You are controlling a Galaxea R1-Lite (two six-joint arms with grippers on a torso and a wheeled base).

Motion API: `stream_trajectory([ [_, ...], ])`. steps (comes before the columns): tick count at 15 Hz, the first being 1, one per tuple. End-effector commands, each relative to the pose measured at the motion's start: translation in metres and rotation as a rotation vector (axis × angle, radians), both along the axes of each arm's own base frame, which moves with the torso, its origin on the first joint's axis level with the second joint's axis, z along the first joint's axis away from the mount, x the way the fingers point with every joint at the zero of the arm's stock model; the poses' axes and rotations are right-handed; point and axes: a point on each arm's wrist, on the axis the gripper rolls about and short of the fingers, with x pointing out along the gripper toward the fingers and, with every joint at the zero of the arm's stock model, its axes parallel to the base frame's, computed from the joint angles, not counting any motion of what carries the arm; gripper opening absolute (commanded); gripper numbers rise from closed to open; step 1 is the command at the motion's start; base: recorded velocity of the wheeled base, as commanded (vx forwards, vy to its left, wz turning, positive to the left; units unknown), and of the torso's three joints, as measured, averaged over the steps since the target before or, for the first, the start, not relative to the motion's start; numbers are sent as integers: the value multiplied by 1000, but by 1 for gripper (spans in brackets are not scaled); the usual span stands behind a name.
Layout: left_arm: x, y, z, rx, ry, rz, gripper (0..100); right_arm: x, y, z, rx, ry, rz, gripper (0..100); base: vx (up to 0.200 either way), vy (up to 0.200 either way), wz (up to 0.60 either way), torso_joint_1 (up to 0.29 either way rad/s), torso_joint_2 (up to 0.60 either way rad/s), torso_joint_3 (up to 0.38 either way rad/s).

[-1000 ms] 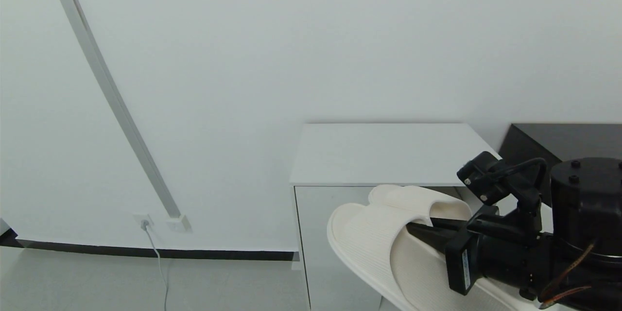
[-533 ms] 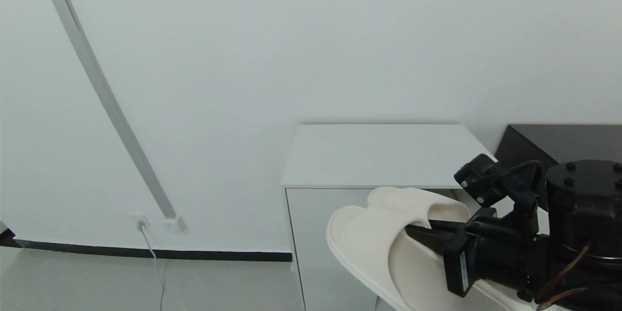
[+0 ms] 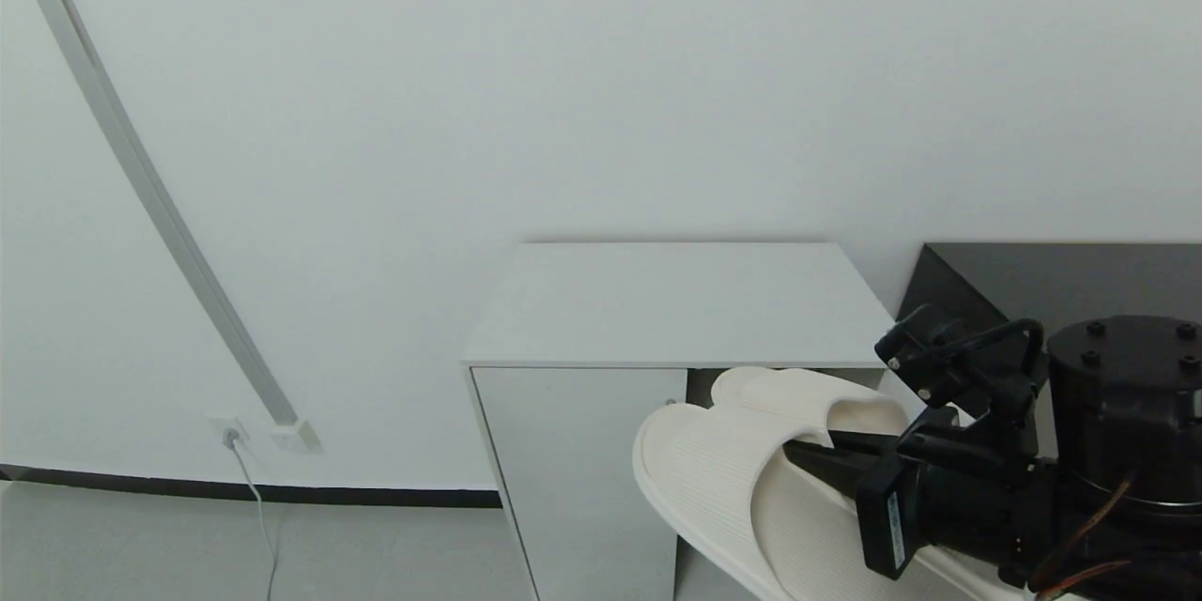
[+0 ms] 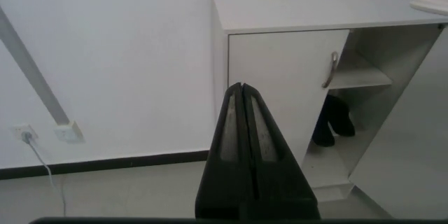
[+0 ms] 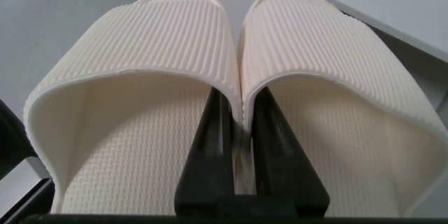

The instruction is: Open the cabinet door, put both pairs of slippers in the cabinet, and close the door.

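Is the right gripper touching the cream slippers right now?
Touching. The right wrist view shows the right gripper with one finger inside each of the slippers, pinching their adjoining straps together.

Pair of cream slippers [image 5: 140,49], matt and foam-like, with finely ribbed straps and a dimpled, textured footbed. The right gripper [image 5: 243,108] looks like hard black plastic with a dull finish; the left gripper [image 4: 242,91] has the same matt black surface. The cabinet [image 4: 280,14] is smooth, matt white board with a slim, shiny metal handle [image 4: 329,70]. The wall [image 3: 563,66] is plain matt white
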Motion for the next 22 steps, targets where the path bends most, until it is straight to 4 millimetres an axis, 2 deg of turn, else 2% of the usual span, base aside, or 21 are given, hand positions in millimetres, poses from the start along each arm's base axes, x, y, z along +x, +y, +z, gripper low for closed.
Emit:
stream_trajectory([
  [1,0,0,0,0,1,0,0,1,1,-2,-6,5,0,0,0,-200,0,-2,2,-2],
  [7,0,0,0,0,1,2,0,1,1,-3,-7,8,3,0,0,-200,0,4,4,2],
  [10,0,0,0,-1,1,2,0,0,0,-4,-13,11,3,0,0,0,0,0,0,0],
  [12,0,0,0,-1,1,2,0,0,0,-4,-12,12,3,0,0,0,-600,2,-2,2],
  [22,0,0,0,-1,1,2,0,-1,2,-5,-16,15,14,0,0,0,0,0,0,0],
])
